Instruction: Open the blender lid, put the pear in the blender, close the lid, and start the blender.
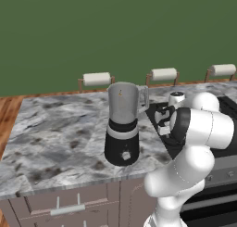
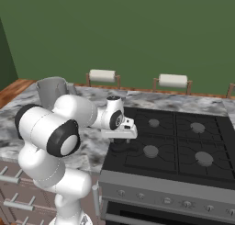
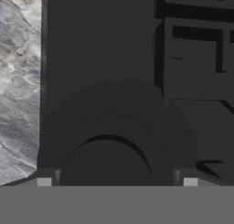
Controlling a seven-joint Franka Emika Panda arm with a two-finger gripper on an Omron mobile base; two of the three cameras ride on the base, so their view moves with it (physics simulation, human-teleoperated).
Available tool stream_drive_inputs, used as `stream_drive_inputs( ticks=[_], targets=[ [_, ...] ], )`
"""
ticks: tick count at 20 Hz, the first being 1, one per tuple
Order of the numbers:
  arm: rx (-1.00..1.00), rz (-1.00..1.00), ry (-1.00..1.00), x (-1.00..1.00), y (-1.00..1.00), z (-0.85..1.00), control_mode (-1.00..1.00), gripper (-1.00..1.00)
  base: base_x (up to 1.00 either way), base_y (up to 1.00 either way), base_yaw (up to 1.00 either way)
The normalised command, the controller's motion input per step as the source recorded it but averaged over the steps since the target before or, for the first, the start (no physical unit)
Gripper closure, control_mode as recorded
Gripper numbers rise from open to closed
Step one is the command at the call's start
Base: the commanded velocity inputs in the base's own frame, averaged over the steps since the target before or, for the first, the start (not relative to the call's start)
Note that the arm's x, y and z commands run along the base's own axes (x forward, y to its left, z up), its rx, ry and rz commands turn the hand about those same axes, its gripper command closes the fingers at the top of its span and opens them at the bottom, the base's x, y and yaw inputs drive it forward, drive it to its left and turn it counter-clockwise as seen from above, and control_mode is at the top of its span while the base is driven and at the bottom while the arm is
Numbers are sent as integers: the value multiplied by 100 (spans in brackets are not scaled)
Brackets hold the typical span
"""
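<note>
Blender lid [image 3: 109,141] on stove [image 3: 105,40] edge beside counter [image 3: 20,81].

The white Franka arm [image 1: 194,142] is rising from the base and bending sharply at a dark-jointed elbow, with its forearm reaching forward and a little toward the right base camera's side. The wrist is turning downward, so the hand is pointing straight down. The gripper [image 2: 120,137] is hanging low beneath the white hand block. In the hand view its two finger tips [image 3: 44,182] are standing far apart at either side of the frame, the jaws spread wide with nothing clamped between them.
</note>
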Motion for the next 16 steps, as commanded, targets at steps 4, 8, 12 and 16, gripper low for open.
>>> stream_drive_inputs(
  ticks=[4, 8, 12, 16],
  targets=[
    [0, 0, 0, 0, 10, -2, -100, 100, 0, 0, 0],
    [0, 0, 0, 0, 8, 3, -100, 100, 0, 0, 0],
    [0, 0, 0, 0, 0, 31, -100, 100, 0, 0, 0],
    [0, 0, -3, 0, 0, 61, -100, 100, 0, 0, 0]
  ],
)
